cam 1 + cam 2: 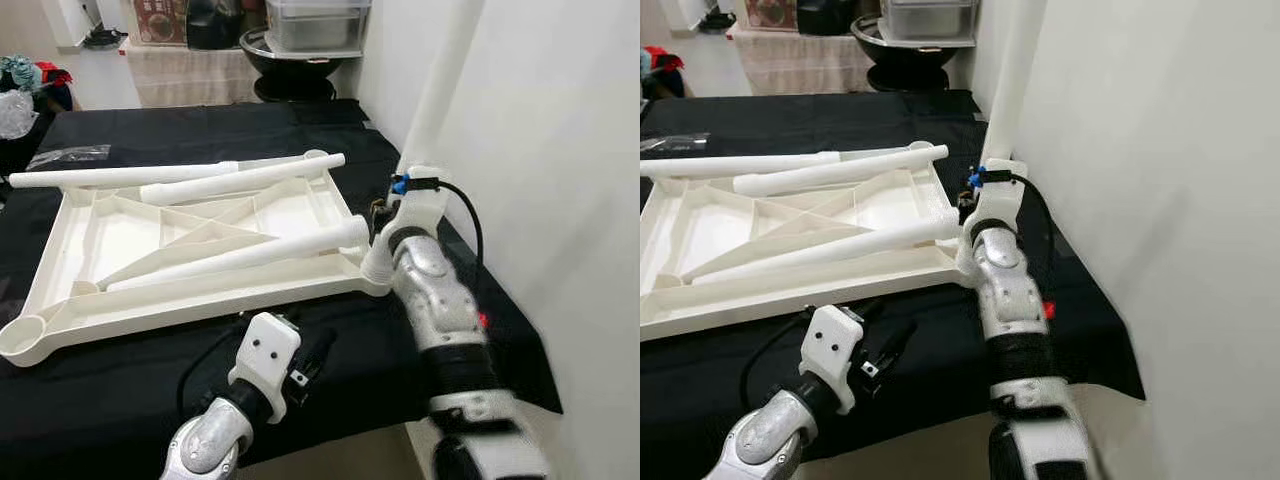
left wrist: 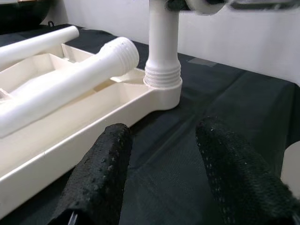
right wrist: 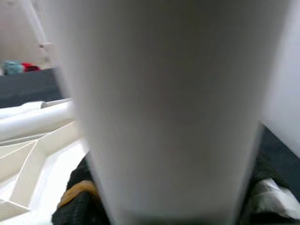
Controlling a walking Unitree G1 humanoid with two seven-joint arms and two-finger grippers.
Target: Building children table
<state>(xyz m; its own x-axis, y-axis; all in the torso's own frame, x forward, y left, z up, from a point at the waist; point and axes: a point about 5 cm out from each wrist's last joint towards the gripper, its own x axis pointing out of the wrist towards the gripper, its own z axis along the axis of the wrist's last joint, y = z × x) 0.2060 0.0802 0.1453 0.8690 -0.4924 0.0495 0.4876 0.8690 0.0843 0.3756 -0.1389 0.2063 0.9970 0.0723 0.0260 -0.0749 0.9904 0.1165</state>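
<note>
Leg [image 2: 163, 44] stands upright in tabletop [image 1: 180, 250] corner socket, my right fingers [image 3: 77, 201] pinching it; left fingers [image 2: 101, 173] spread at 6 o'clock.

1. The white plastic tabletop [image 1: 190, 240] lies upside down on the black cloth, ribbed underside up, a round socket at each corner.
2. One white leg [image 2: 163, 42] stands upright in the corner socket at 4 o'clock, its threaded end seated.
3. Three loose legs lie across the tabletop: one [image 1: 240, 258] diagonal toward 4 o'clock, two [image 1: 240, 178] [image 1: 120, 176] along the 12 o'clock edge.
</note>
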